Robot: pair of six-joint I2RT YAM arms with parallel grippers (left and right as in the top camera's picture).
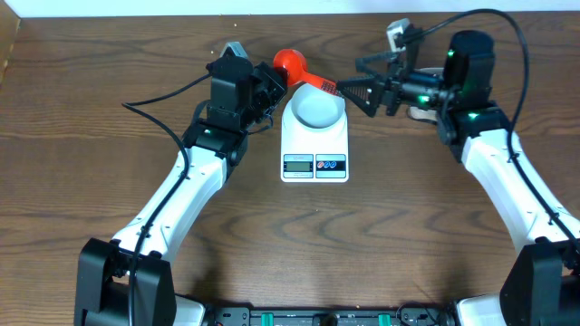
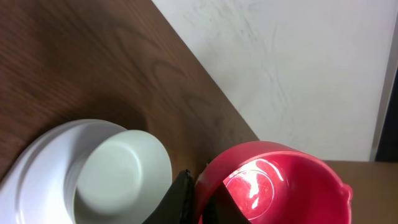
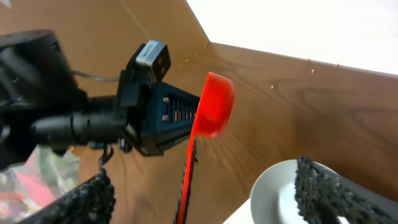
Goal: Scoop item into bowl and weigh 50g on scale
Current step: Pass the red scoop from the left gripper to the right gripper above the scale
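Scale with bowl, scoop and two grippers, three views.
We log the bowl [image 1: 317,109] seated on the back half of the scale [image 1: 314,145], whose display is too small to read. The red scoop [image 1: 291,63] sits off the scale's back left corner. The left gripper [image 1: 275,83], left of the scale, pinches the scoop's rim. Its fingers [image 2: 179,198] are cut off by the left wrist view's edge. The right gripper [image 1: 349,93], at the scale's back right, is spread wide and holds nothing. The scoop handle's end is cut off in the right wrist view.
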